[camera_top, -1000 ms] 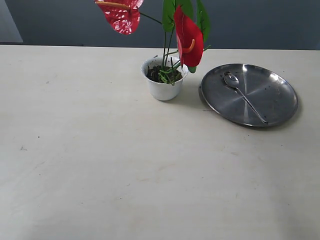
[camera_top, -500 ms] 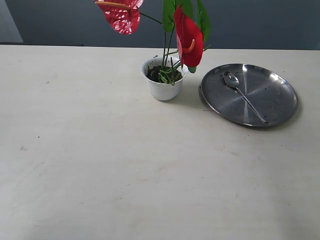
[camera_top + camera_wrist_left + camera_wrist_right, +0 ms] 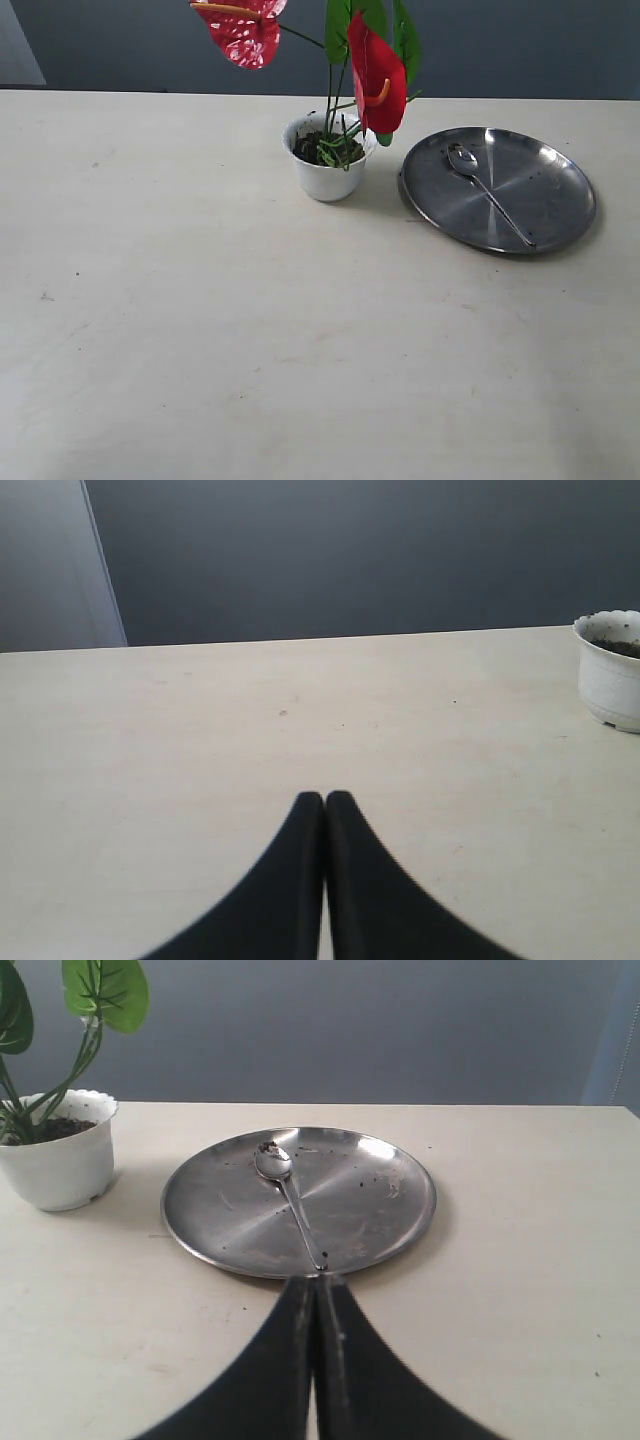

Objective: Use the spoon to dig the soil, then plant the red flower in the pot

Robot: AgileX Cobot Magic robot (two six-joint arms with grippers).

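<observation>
Planting looks finished: red flower (image 3: 378, 75) stands in the soil (image 3: 310, 148) of the pot (image 3: 328, 178), well ahead of the closed, empty left claw (image 3: 325, 798); spoon (image 3: 490, 205) rests on the steel plate (image 3: 545, 190) just ahead of the closed, empty right claw (image 3: 318, 1282).

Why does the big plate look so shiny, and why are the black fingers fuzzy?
Right wrist view: the steel plate reflects the light like a mirror; the right gripper is too near the lens, so it blurs. Left wrist view: the left gripper blurs likewise.

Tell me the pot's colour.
The pot is white; the right wrist view shows it best.
</observation>
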